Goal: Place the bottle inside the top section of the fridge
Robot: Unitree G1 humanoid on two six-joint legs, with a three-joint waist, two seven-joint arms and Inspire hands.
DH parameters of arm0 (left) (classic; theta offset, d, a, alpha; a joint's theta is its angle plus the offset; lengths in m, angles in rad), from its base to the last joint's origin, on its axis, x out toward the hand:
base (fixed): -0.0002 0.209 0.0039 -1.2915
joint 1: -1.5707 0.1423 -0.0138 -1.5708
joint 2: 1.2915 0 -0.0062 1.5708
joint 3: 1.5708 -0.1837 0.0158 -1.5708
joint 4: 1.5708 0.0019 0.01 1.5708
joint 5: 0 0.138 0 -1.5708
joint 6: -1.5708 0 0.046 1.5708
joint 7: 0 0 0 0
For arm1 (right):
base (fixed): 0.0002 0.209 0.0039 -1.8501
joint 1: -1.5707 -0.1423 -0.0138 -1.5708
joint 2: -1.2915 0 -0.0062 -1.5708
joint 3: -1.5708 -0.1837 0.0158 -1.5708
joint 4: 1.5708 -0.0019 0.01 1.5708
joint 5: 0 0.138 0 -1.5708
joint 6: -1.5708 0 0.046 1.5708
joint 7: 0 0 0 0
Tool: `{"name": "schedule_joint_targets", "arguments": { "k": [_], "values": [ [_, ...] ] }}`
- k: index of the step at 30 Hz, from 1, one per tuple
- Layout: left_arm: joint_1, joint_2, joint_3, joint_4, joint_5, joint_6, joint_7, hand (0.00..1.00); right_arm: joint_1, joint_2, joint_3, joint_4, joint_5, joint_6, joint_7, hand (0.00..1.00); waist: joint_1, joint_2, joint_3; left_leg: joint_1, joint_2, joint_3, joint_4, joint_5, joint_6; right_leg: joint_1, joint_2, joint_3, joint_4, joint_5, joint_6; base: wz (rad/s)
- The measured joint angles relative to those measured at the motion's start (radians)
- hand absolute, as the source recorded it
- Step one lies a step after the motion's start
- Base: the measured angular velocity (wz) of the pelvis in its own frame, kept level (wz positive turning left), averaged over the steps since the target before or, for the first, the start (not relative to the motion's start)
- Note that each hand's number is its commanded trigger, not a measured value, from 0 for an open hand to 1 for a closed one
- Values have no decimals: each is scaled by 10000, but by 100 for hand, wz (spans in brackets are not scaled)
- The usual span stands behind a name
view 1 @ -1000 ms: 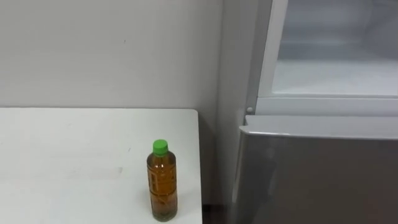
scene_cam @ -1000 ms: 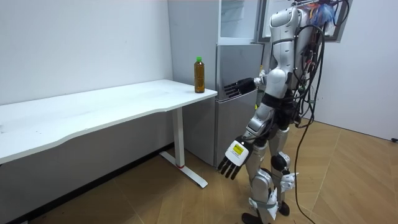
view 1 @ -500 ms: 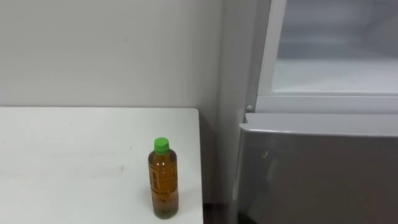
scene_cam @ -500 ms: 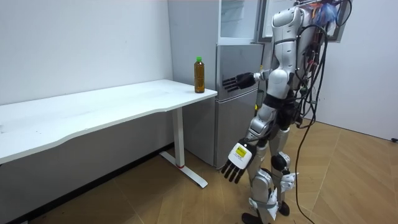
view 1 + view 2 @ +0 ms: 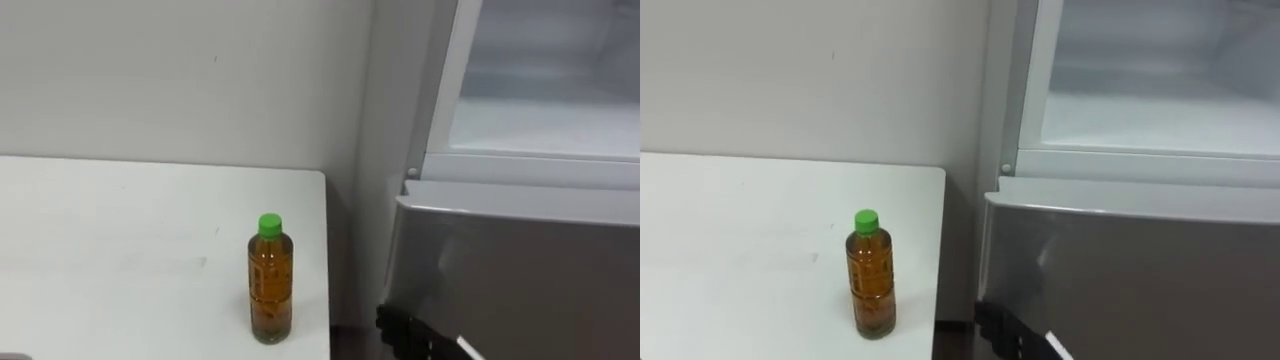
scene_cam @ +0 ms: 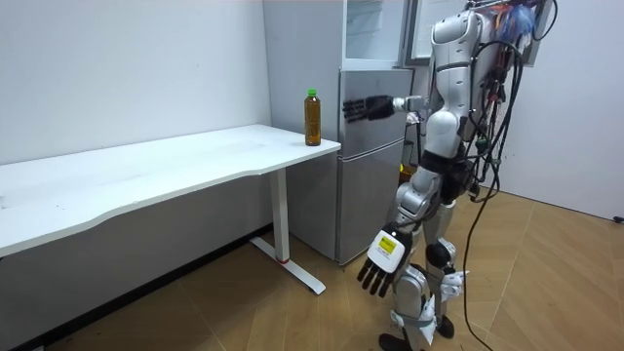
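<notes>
Robot stands at the fridge end of the white worktop (image 5: 100, 250), close before the grey lower fridge door (image 5: 520, 270). Right arm is raised about chest high and stretched forward; the right hand (image 6: 369, 106) is held out flat with the fingers straight and spread, gripping nothing, fingertips pointed toward the bottle (image 5: 271, 285). The hand is near the bottle but clearly apart from it, roughly level with its upper half in the room view. Left arm hangs down at the robot's side; the left hand (image 6: 383, 259) is low by the leg, fingers loose and splayed, empty. The bottle holds amber liquid under a green cap and stands upright on the worktop, just inside the right edge and close to the front right corner, the end next to the fridge. It is touched by neither hand. The upper fridge compartment (image 5: 540, 120) stands open above the shut lower door, with a pale interior and a white frame. From the head camera, dark fingers of the right hand rise at the bottom edge, in front of the lower door and past the worktop's right edge, below and to the right of the bottle. The room view adds the whole stance: upright on both feet on a wooden floor (image 6: 546, 283), torso turned toward worktop and fridge.
</notes>
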State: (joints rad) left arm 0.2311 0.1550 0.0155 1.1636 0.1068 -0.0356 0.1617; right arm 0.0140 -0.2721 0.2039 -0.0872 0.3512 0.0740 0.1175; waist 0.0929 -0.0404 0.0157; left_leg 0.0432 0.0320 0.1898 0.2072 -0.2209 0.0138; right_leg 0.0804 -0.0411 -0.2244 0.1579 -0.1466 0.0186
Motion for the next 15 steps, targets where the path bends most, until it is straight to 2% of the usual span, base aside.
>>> {"name": "schedule_joint_targets", "arguments": {
  "k": [3,4,6,8,10,15],
  "values": [
    [3,-26,-7,-41,459,163,9,0,-995,144,3,-365,86,-298,-2,0,14,43,-58,37,3,-18,-2,10,-2,55,9,-18,-28,5,-7,2],
    [3,-21,-4,-47,659,260,23,0,-1348,181,2,-491,311,-505,-65,0,61,30,-124,52,2,-37,-13,11,-4,85,16,-5,-50,5,-7,6],
    [2,-12,-2,-50,935,393,36,0,-1704,189,-14,-510,731,-835,-134,0,185,19,-158,143,7,-57,-25,13,-8,183,26,8,-73,4,-7,7],
    [20,-12,-3,-50,1137,502,38,0,-1823,194,-14,-510,838,-969,-194,0,245,-36,-192,224,7,-158,-26,13,-9,309,34,1,-76,4,-6,19],
    [0,-39,-6,-52,1292,612,39,0,-1854,237,-12,-465,840,-980,-216,0,305,-132,-154,304,-16,-319,-66,13,-9,427,31,46,-79,3,-4,19],
    [-73,-95,-3,-179,1351,797,38,0,-1869,341,-7,-427,945,-980,-544,0,554,-160,-123,306,-28,-346,-87,14,-9,431,20,-22,-83,2,-3,0]
  ]
}}
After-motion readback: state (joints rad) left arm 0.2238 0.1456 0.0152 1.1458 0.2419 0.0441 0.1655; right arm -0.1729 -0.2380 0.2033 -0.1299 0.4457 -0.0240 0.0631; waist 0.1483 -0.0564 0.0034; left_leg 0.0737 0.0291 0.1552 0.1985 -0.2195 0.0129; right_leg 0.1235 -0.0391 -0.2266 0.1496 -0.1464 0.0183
